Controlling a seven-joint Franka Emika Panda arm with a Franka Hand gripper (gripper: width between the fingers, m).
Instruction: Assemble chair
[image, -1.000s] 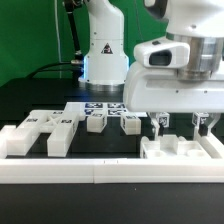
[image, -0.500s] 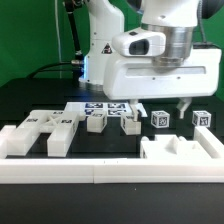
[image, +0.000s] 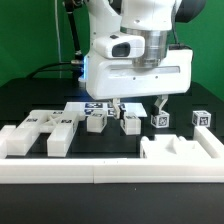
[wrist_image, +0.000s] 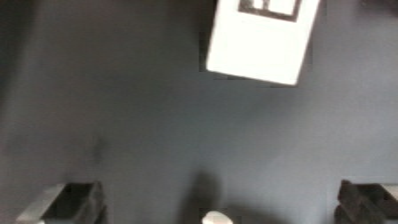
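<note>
The chair is in loose white tagged parts on the black table. A frame of two bars (image: 40, 131) joined by a cross brace lies at the exterior view's left. Several small cubes stand in a row: one (image: 96, 122), another (image: 131, 122), and a third (image: 160, 119) further right. My gripper (image: 140, 106) hangs open just above the row's middle, its fingers (image: 160, 103) clear of the cubes. In the wrist view the gripper (wrist_image: 221, 205) is open over bare table with nothing between the dark fingertips (wrist_image: 71, 200). A white tagged part (wrist_image: 263, 40) lies well beyond them.
The marker board (image: 92, 106) lies behind the cubes near the arm's base. A long white border rail (image: 100, 176) runs along the front. A white notched block (image: 185, 152) with no tag showing sits at the front right.
The arm has swung toward the exterior view's left, from above the notched block at the front right to over the middle of the cube row. The jaws stayed open and empty.
</note>
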